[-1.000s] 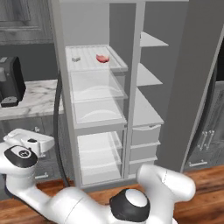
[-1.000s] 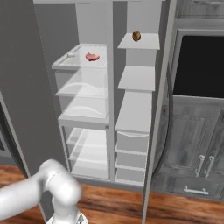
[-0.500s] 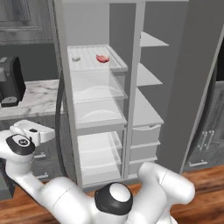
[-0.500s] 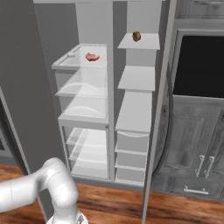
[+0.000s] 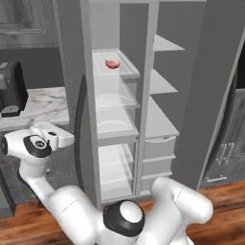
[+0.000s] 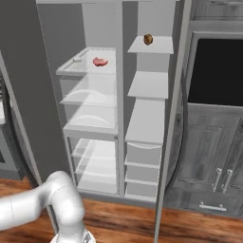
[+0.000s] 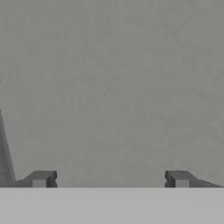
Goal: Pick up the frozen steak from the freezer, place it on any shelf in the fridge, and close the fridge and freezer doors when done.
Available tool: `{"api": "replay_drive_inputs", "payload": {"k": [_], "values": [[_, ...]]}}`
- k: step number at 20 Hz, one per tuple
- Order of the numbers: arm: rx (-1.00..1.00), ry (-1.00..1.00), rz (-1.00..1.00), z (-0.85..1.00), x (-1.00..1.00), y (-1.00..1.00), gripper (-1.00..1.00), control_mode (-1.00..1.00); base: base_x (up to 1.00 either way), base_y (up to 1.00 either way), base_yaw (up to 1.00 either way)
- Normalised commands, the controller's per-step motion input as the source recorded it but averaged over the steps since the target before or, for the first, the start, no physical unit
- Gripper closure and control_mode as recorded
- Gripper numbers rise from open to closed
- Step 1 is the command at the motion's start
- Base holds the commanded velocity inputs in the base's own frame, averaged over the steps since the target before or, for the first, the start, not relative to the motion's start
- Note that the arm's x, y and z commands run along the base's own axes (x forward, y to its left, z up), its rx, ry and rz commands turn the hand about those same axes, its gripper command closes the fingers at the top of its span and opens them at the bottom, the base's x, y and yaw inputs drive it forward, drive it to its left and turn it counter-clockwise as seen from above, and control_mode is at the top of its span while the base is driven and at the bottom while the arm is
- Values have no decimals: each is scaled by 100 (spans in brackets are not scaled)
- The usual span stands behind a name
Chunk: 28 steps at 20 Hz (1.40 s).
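Nearest to the camera, the white arm's two-finger hand stood wide apart and held nothing; in the hand view its two dark fingertips faced a plain flat grey surface very close in front. In the left base view the hand was low on the left, just beside the outer face of the tall flat grey fridge door, which stood swung out. I judge that it was placed to push this door shut.

Farther in, the wider grey fridge compartment with clear glass shelves was open. The small flat reddish-pink frozen steak lay on the top clear ribbed glass shelf with a pale rim, about midway between its front and back. To the right of the fridge, the narrower grey freezer compartment with opaque pale shelves was open too, and a small brown round thing sat on its top shelf. The freezer door also stood out.

So the placing seemed done; closing both doors was left.
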Motion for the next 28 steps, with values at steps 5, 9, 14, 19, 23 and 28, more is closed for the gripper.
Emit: {"api": "replay_drive_inputs", "payload": {"k": [5, 9, 14, 19, 23, 28], "values": [[6, -1, 0, 0, 83, -100, -100, -100, 0, 0, 0], [4, 0, 0, 0, 86, -100, -100, -100, 0, 0, 0], [3, -1, 0, 0, 85, -100, -100, -100, 0, 0, 0], [3, -4, 0, 0, 83, -100, -100, -100, 0, 0, 0], [2, -3, 0, 0, 81, -81, -100, -100, 0, 0, 0], [0, 0, 3, 0, 78, -46, -100, -100, 0, 0, 0]]}}
